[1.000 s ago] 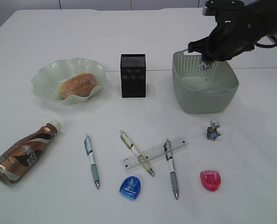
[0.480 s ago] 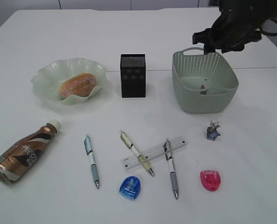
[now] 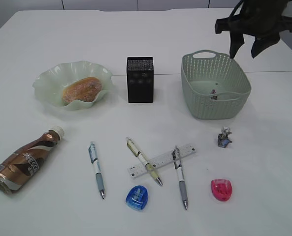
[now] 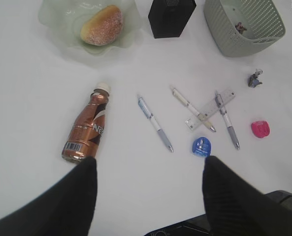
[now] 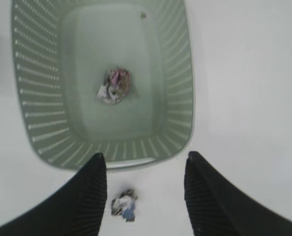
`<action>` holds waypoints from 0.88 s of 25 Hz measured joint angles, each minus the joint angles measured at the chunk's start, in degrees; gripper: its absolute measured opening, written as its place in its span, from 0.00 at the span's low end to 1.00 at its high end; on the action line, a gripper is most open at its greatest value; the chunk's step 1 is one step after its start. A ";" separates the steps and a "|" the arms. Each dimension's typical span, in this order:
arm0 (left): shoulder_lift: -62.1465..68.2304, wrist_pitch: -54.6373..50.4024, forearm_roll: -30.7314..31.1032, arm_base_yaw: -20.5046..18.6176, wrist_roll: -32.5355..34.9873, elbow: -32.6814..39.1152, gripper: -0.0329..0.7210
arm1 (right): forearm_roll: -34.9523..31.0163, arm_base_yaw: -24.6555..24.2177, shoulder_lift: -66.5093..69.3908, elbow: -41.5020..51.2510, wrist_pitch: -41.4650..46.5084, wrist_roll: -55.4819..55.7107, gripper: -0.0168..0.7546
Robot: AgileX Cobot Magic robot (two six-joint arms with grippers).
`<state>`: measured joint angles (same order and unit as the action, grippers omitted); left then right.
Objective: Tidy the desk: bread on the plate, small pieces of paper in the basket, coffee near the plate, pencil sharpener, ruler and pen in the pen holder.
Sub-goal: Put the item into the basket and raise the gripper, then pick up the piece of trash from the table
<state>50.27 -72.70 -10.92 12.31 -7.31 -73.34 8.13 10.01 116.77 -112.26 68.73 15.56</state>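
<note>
Hovering above the basket (image 3: 215, 93), the right gripper (image 3: 247, 48) gaped empty; one wad (image 5: 114, 85) lay inside; the left gripper (image 4: 148, 187) gaped empty too.

Pale panelled wall (image 3: 111, 4) behind, dark seams, soft even light

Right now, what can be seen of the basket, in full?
The basket is a grey-green rectangular tub, plastic by its look, with perforated woven-look walls, a rolled rim and a cut-out handle on its far end. It stands upright on the white desk, right of the black pen holder. One crumpled paper wad lies on its floor; another lies outside, near its front.
</note>
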 joint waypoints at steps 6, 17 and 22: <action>0.00 0.00 0.00 0.00 0.00 0.00 0.69 | -5.30 0.00 -1.02 -3.64 1.95 -2.80 0.55; 0.00 0.00 -2.37 0.00 0.00 0.00 0.69 | -6.22 0.00 -11.57 -3.64 3.09 -6.97 0.55; 0.00 0.00 -3.58 0.00 0.00 0.00 0.69 | -6.22 0.00 -18.15 -2.61 2.79 -7.13 0.55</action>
<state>50.27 -72.70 -14.50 12.31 -7.31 -73.34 1.91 10.01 98.62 -114.87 71.52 8.42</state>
